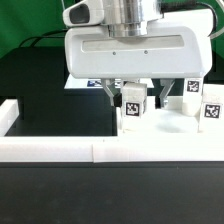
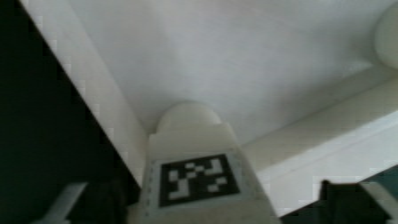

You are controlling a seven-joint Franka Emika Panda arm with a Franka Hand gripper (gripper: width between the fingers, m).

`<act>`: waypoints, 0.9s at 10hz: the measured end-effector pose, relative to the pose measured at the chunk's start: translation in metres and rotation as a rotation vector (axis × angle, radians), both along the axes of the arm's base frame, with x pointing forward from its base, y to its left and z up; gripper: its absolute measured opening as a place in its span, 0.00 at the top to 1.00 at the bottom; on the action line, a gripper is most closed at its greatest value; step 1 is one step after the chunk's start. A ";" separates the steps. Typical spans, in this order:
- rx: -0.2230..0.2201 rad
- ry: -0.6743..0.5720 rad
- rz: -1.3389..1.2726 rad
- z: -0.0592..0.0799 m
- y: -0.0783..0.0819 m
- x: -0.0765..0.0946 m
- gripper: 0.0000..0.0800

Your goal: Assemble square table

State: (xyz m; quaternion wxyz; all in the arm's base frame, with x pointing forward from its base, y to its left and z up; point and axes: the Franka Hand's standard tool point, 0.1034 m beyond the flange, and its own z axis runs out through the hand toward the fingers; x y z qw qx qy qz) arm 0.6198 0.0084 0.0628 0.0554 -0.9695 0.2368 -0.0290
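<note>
My gripper (image 1: 136, 100) hangs low over the white square tabletop slab (image 1: 172, 126), with its jaws straddling a white tagged leg (image 1: 131, 110). In the wrist view the leg (image 2: 192, 140) points away from the camera, its black-and-white tag facing it, with the ridged slab (image 2: 267, 60) filling the view behind it. The gripper (image 2: 214, 208) is open. One dark finger (image 2: 89, 205) lies close beside the leg. A narrow gap shows between the leg and the other finger (image 2: 356, 200). Whether the leg rests on the slab is hidden.
Two more tagged white legs (image 1: 192, 95) (image 1: 212, 108) stand at the exterior view's right, close to the gripper. The long low white border wall (image 1: 60, 150) runs along the front and up the left side (image 1: 10, 115). Black table (image 1: 60, 110) lies to the left.
</note>
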 end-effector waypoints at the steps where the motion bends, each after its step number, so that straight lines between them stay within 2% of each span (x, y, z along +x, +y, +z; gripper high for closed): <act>1: 0.002 0.001 -0.015 0.000 0.000 0.000 0.47; 2: 0.010 0.014 -0.135 -0.001 -0.002 -0.001 0.64; 4: 0.025 0.029 -0.289 -0.001 -0.002 -0.001 0.64; 7: 0.073 0.108 -0.862 -0.001 -0.002 0.003 0.64; 8: 0.128 0.132 -1.052 -0.001 -0.002 0.003 0.64; 9: 0.160 0.154 -1.212 -0.001 -0.003 0.004 0.64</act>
